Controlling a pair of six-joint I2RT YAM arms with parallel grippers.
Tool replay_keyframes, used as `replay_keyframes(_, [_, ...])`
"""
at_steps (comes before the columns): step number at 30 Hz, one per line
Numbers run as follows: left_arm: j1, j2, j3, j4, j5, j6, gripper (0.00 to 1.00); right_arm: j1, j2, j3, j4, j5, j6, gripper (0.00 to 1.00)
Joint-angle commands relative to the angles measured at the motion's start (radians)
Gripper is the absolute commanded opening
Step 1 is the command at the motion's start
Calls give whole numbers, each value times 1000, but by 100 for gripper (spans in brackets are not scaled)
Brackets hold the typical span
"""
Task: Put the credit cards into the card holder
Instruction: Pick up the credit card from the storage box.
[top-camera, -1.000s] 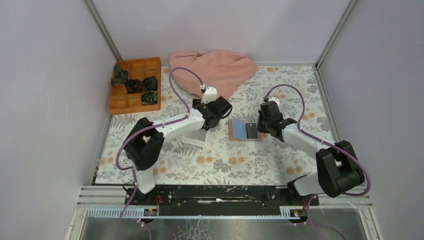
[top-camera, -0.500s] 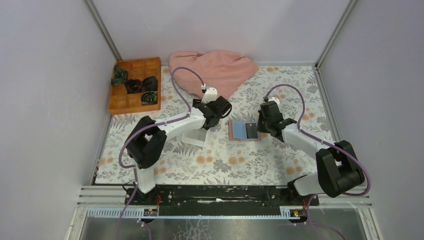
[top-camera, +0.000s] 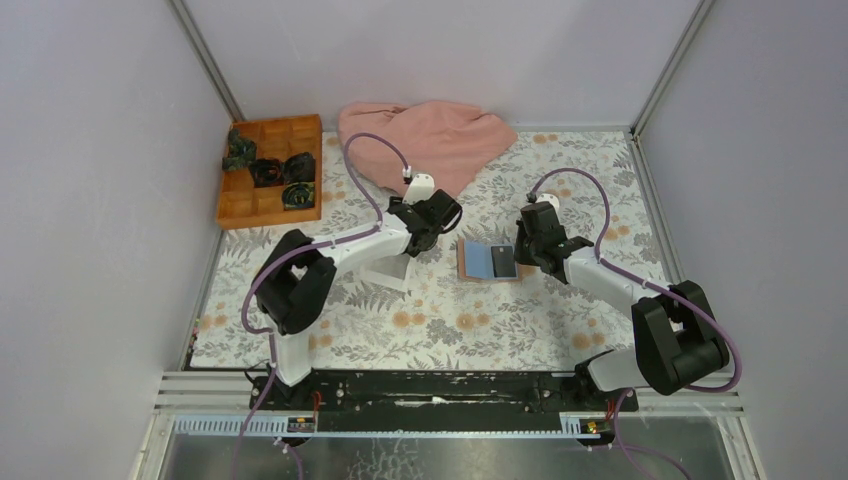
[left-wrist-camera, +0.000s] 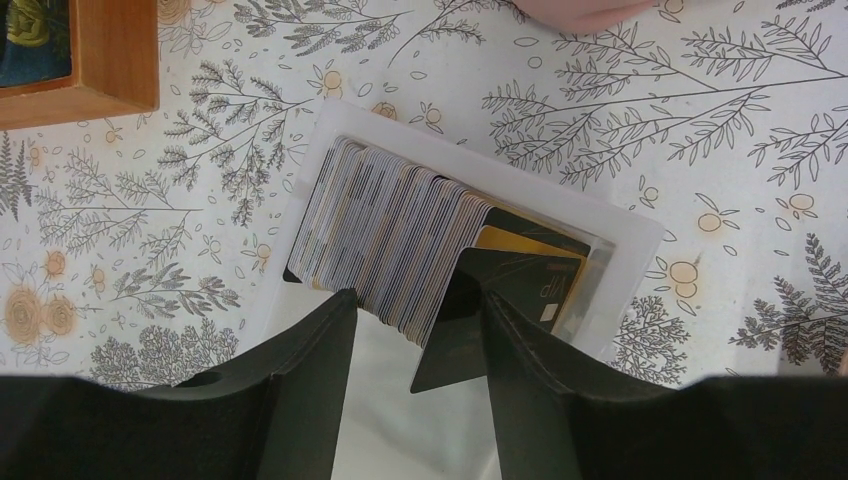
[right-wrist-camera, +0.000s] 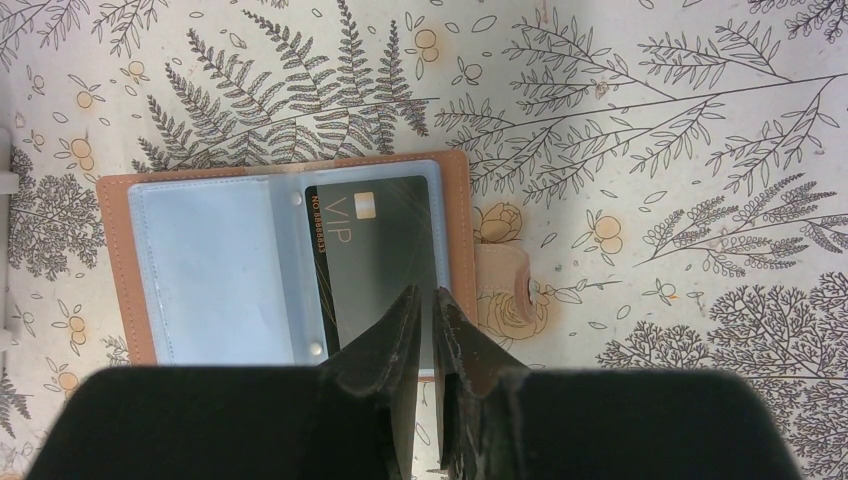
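Note:
The reddish-brown card holder (top-camera: 480, 262) (right-wrist-camera: 115, 250) lies open on the flowered cloth. A dark VIP credit card (right-wrist-camera: 375, 250) sits in its right clear pocket, and the left pocket (right-wrist-camera: 205, 270) looks empty. My right gripper (right-wrist-camera: 428, 292) (top-camera: 525, 250) is shut to a slit, its tips above that pocket's right edge. A stack of credit cards (left-wrist-camera: 390, 235) stands on edge in a white tray (left-wrist-camera: 620, 240) (top-camera: 385, 275). My left gripper (left-wrist-camera: 418, 300) (top-camera: 415, 240) hangs open over the stack. A dark card (left-wrist-camera: 450, 340) leans loose by its right finger.
An orange wooden box (top-camera: 270, 170) (left-wrist-camera: 80, 60) with dark bundles stands at the back left. A pink cloth (top-camera: 425, 140) is heaped at the back. A black and gold card (left-wrist-camera: 540, 275) lies flat in the tray's right end.
My left gripper's jaws have come a little closer together over the tray and its arm has shifted slightly. The right arm and the card holder have not moved.

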Motion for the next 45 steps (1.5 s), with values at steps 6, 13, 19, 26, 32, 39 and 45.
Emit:
replay_keyframes(6, [15,-25,-2,32,18,27,52,7,-22,5,30,31,-15,16])
replay_keyframes(13, [15,-42,3,32,29,40,48,6,-22,3,33,33,-15,16])
replay_keyframes(19, [15,-55,18,31,36,62,40,6,-22,1,37,31,-11,16])
replay_keyframes(26, [15,-62,28,31,48,70,27,6,-28,-1,38,33,-12,16])
replay_keyframes(32, [15,-67,30,29,48,75,22,5,-30,-4,39,31,-12,16])
replay_keyframes(39, [15,-78,57,16,44,84,19,7,-30,-4,40,27,-12,16])
replay_keyframes(45, [16,-89,68,9,47,87,17,7,-32,-7,41,25,-10,16])
